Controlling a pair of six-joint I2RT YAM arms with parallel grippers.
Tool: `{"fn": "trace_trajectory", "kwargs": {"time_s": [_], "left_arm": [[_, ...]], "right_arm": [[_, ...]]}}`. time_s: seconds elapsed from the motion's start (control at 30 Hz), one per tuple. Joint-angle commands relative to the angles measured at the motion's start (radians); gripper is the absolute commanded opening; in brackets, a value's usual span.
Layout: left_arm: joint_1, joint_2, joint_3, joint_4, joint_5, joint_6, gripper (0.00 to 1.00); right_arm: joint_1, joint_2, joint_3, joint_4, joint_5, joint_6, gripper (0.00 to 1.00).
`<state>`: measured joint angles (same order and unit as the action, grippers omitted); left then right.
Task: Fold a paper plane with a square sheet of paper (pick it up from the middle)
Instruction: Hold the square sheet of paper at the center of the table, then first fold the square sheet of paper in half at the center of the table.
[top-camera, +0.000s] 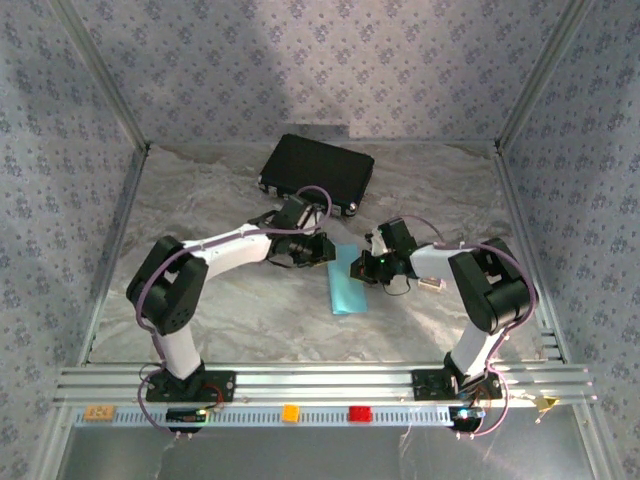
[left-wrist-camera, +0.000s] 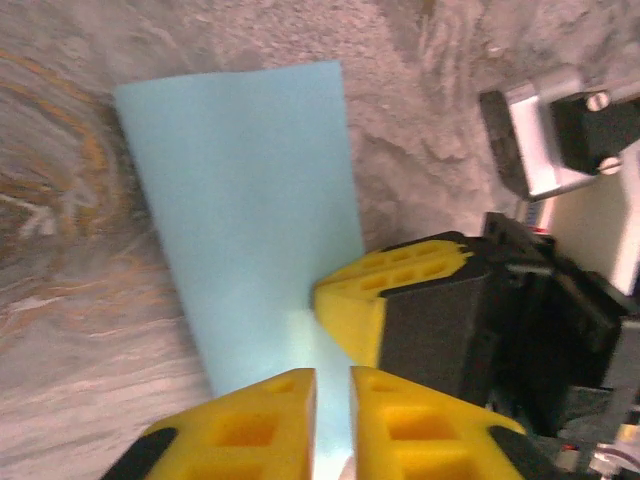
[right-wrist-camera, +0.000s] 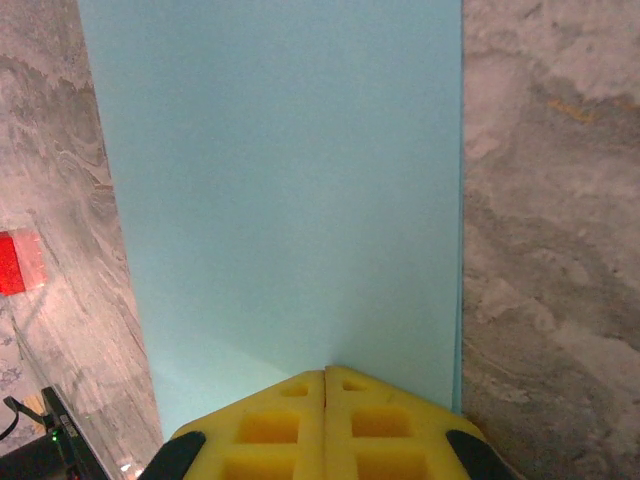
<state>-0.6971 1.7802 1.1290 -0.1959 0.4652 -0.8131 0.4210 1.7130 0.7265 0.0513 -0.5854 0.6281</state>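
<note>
Folded to a long pale-blue strip, flat and smooth, no dart shape yet: square sheet of paper (top-camera: 347, 281) near middle of table (top-camera: 230, 320), a bit toward near edge, long side running near-to-far. Pinned near middle of right long edge by right gripper (right-wrist-camera: 326, 385), jaws together, tips down on it, prob. to stop sliding. Met by left gripper (left-wrist-camera: 333, 390), jaws all but together w/ paper showing in slit; can't tell if pinched, likely setting up next crease.

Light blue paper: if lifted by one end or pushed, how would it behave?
The light blue paper looks thin and lies flat, so lifted by one end it would likely droop. It is a narrow rectangle, perhaps doubled, so maybe slightly stiffer. On the smooth table it may slide when pushed.
</note>
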Motion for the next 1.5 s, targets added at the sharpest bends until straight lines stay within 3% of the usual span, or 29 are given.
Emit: {"fn": "trace_trajectory", "kwargs": {"time_s": [0.0,0.07,0.27,1.0,1.27,1.47], "left_arm": [[-0.001,0.04,-0.02,0.15,0.146,-0.054,0.09],[0.001,0.065,-0.03,0.189,0.167,-0.081,0.0],[0.002,0.104,-0.051,0.25,0.183,-0.112,0.0],[0.033,0.172,-0.152,0.147,0.043,0.002,0.0],[0.038,0.118,-0.062,0.129,0.093,0.001,0.0],[0.054,0.157,-0.029,0.161,0.147,0.006,0.0]], "right_arm": [[-0.004,0.035,-0.019,-0.1,0.048,-0.018,0.0],[-0.004,0.033,-0.022,-0.1,0.056,-0.016,0.0],[-0.008,0.028,-0.033,-0.097,0.061,-0.011,0.0],[-0.005,0.031,-0.059,-0.076,0.08,0.024,0.0],[-0.005,0.025,-0.057,-0.082,0.08,0.023,0.0],[-0.004,0.025,-0.052,-0.078,0.082,0.031,0.0]]}}
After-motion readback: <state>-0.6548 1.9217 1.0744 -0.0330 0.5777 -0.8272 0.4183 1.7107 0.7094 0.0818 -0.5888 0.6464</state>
